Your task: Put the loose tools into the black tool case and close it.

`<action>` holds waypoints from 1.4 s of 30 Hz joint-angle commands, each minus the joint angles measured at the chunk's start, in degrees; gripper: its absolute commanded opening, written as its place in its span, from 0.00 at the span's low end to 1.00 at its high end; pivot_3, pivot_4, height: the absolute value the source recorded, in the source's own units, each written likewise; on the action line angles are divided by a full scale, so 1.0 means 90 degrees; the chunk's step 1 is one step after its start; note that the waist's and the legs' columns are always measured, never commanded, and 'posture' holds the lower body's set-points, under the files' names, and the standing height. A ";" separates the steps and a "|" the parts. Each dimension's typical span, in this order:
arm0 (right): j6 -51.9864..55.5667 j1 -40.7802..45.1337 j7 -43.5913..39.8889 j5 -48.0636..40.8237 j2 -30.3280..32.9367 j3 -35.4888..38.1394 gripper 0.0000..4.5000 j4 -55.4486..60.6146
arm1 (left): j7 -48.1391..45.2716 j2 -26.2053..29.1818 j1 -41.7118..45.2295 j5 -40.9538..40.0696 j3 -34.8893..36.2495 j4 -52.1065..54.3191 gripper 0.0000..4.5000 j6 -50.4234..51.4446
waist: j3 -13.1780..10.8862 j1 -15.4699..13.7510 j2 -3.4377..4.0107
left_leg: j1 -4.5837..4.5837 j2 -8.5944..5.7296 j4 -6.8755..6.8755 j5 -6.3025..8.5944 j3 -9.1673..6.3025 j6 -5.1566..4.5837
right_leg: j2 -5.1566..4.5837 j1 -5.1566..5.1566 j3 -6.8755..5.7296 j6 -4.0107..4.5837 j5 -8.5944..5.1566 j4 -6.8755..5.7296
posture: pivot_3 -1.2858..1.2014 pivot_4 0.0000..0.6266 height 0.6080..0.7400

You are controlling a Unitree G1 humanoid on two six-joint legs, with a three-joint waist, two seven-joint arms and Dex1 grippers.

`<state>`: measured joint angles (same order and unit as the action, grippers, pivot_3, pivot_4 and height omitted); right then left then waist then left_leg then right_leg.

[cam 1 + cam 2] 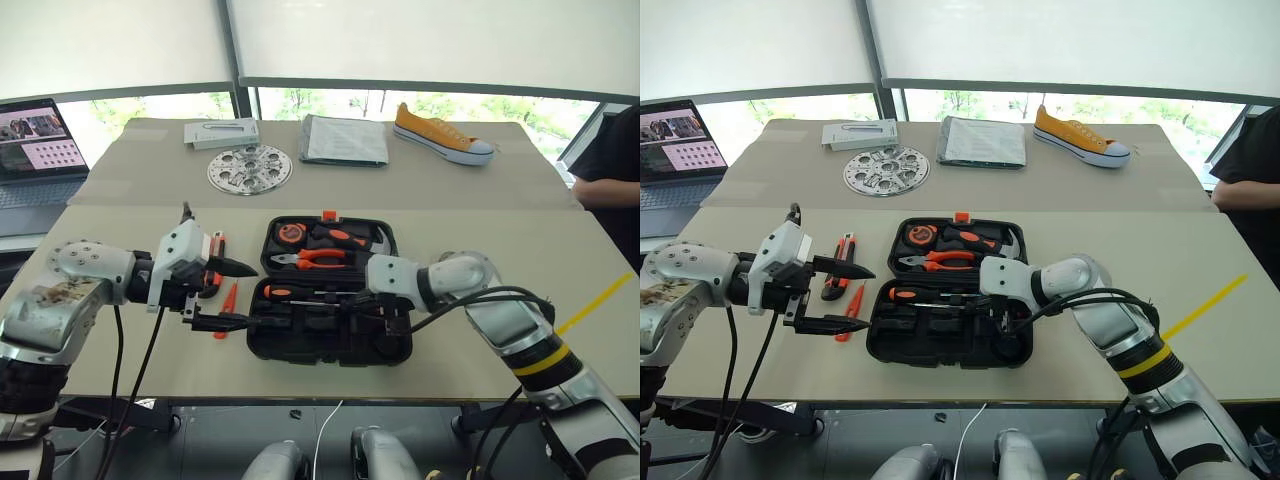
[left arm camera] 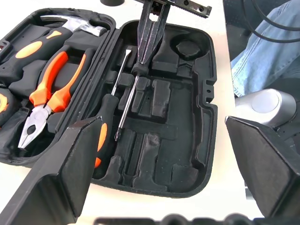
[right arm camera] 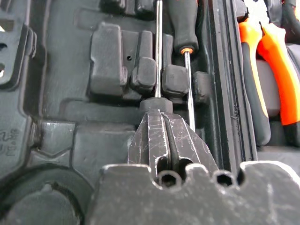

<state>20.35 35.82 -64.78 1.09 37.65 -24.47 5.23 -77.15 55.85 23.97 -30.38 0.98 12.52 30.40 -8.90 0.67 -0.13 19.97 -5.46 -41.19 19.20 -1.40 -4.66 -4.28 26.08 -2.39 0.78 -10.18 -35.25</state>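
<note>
The black tool case (image 1: 945, 345) lies open on the surface (image 1: 1120, 240), between the two arms, its lid half farther from the robot and its tray half nearer. Two long screwdrivers are in the tray half: one (image 2: 105, 119) lies in its recess with its orange-and-black handle toward the left arm, and the second (image 2: 125, 107) lies beside it, its shaft running along the same way. The right gripper (image 2: 149, 40) reaches down into the tray, its fingers (image 3: 161, 138) pressed together just behind the dark handle end of that second screwdriver; whether they pinch it cannot be told. The lid half holds one pair of orange-handled pliers (image 1: 315, 258), one hammer (image 2: 70, 29) and one round tape measure (image 1: 290, 233). Two loose tools lie on the surface left of the case: one utility knife (image 1: 838, 262) and one slim tester screwdriver (image 1: 850, 318). The left gripper (image 1: 845, 297) hovers over them, its fingers spread wide and holding nothing. The left wrist view shows the empty moulded recesses of the tray, and the right wrist view shows the two shafts close up. Farther back lie one perforated metal disc (image 1: 250, 168), one yellow shoe (image 1: 442, 134) and one laptop (image 1: 35, 140).
</note>
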 commanded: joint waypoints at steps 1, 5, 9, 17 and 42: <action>0.0058 -0.0118 -0.0113 0.0169 0.0090 -0.0138 0.01 -0.0067 | -0.0007 -0.0025 0.0081 0.0028 0.0027 0.0006 1.00 -0.0131 | 0.0001 -0.0002 -0.0002 | -0.0001 0.0000 0.0000 0.0000 0.0000 0.0000 | 0.0000 -0.0001 0.0001 0.0000 0.0000 0.0000 | 0.52 0.24 1.00; 0.0764 0.0201 0.0137 -0.0983 -0.0492 0.0894 0.01 0.0437 | 0.0225 -0.0054 -0.0074 0.0000 0.0170 0.0054 1.00 -0.0012 | 0.0000 0.0006 -0.0003 | -0.0003 0.0000 0.0000 0.0000 0.0000 0.0000 | 0.0001 0.0001 0.0003 0.0000 0.0000 0.0000 | 0.52 0.24 1.00; 0.1822 0.0277 0.0238 -0.2067 -0.0643 0.1831 0.13 0.1069 | 0.0844 -0.0085 -0.0635 -0.0185 0.0686 0.0408 1.00 0.0413 | -0.0002 0.0030 -0.0001 | 0.0001 0.0000 0.0026 -0.0006 0.0004 0.0009 | 0.0001 0.0021 0.0008 0.0009 0.0003 -0.0003 | 0.52 0.24 1.00; 0.2769 0.0119 0.0029 -0.3685 -0.0041 0.2920 0.68 0.2014 | 0.2027 -0.0411 -0.3399 -0.0215 0.3081 0.1282 1.00 0.1019 | -0.0003 0.0020 -0.0002 | 0.0000 0.0000 0.0047 -0.0006 -0.0009 0.0009 | 0.0000 0.0021 0.0005 0.0013 0.0002 0.0013 | 0.52 0.24 1.00; 0.2470 -0.1045 0.0744 -0.4370 0.0502 0.3064 0.99 0.3033 | 0.5928 -0.1162 -0.0868 -0.0734 0.1654 0.2277 1.00 0.6897 | 0.0003 -0.0116 -0.0023 | -0.0010 0.0000 0.0042 0.0000 -0.0007 0.0004 | 0.0000 0.0012 0.0009 0.0014 0.0009 0.0003 | 0.52 0.24 1.00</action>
<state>44.08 26.57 -58.94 -37.29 42.11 2.51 29.87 -26.01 45.02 15.24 -36.10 17.24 33.75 90.37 -8.88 -0.38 -0.33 19.88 -5.47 -40.81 19.20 -1.46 -4.61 -4.28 26.20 -2.30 0.91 -10.09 -35.22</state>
